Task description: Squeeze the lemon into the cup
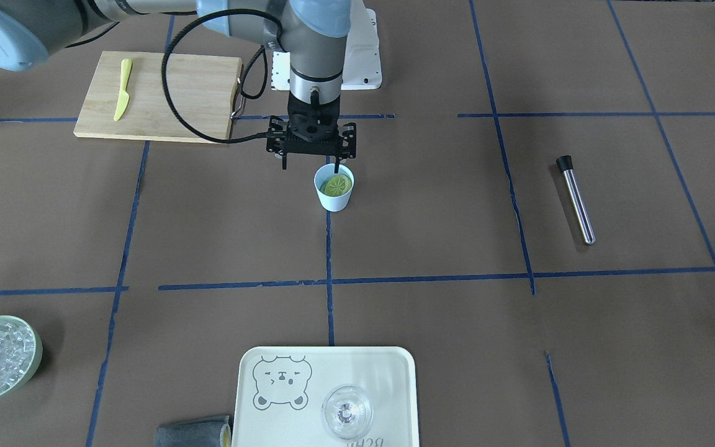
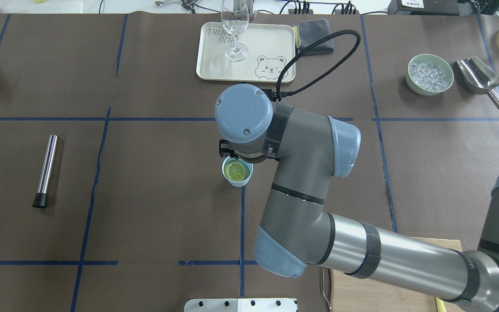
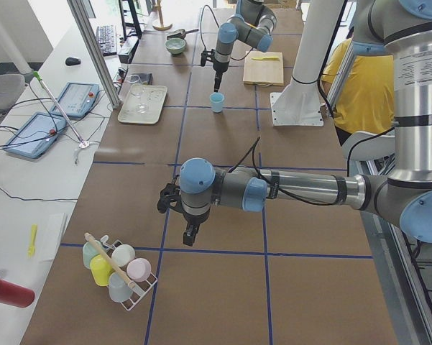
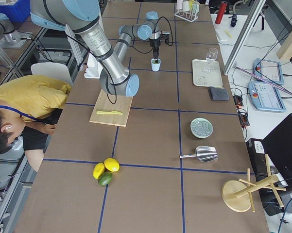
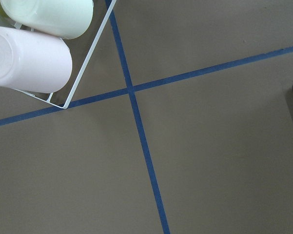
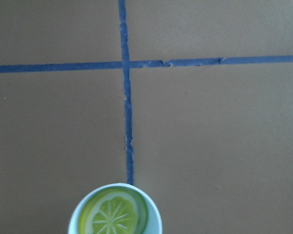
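The lemon (image 1: 337, 184) lies inside the cup (image 1: 334, 200), cut face up and a little tilted, just under the right claw (image 1: 311, 166). That claw hangs over the bench (image 1: 426, 248) with its fingers spread wide and nothing between them. One finger (image 1: 337, 165) comes down at the cup's rim; I cannot tell if it touches. Behind the claw, toward the robot's right, a cutting board (image 1: 171, 99) carries a yellow knife (image 1: 122, 90). Ahead of the claw, across the bench, a tray (image 1: 395, 372) holds a glass (image 1: 347, 411). The left claw (image 3: 189, 236) hovers well apart from the cup, near a rack of cups (image 3: 118, 269); whether it is apart or together I cannot tell.
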`<action>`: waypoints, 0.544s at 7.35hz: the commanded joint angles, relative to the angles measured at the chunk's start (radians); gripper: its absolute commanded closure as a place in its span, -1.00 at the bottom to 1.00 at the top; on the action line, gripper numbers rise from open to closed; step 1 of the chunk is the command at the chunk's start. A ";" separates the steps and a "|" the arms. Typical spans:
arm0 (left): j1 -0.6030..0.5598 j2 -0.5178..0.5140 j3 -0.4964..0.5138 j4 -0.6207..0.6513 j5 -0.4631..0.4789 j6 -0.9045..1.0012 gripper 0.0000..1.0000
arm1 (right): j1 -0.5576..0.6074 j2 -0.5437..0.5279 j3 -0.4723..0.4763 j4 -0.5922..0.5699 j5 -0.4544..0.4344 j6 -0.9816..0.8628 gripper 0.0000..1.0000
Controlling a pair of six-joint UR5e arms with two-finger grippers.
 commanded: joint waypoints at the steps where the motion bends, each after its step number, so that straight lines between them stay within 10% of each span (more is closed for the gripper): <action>1: 0.000 -0.003 0.000 0.000 0.004 0.000 -1.00 | 0.173 -0.178 0.134 0.006 0.097 -0.305 -1.00; 4: 0.000 -0.001 0.000 0.000 0.006 0.001 -1.00 | 0.502 -0.411 0.136 0.009 0.340 -0.875 -1.00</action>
